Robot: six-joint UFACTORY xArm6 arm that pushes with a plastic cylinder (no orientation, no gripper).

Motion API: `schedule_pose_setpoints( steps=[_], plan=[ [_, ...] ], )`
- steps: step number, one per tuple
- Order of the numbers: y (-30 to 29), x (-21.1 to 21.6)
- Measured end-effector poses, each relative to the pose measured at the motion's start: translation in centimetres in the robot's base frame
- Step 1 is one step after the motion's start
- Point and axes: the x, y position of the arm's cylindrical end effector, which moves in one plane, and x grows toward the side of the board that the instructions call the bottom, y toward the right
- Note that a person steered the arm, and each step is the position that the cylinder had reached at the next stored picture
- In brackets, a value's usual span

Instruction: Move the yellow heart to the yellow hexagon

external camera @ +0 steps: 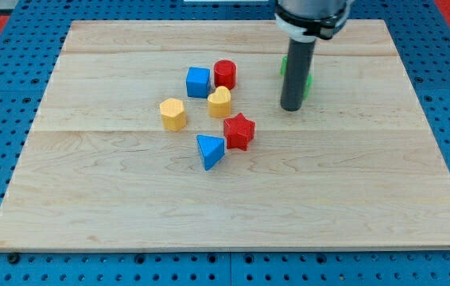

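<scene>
No readable text, labels, brands, numbers or signs anywhere in the camera view. The wooden board [233, 199], the coloured blocks and the dark rod all look plain, no markings to make out.

Pale wooden board [129, 214] on blue pegboard [2, 87], perhaps red-edged.
</scene>
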Motion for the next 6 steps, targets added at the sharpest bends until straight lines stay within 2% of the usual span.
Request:
schedule_pose_setpoints(
  steps=[2,3,5,6],
  plan=[
    [-0.8,-3.0],
    [-7.2,-2.9],
    [-17.9,1.2],
    [-16.3,1.2]
  ],
)
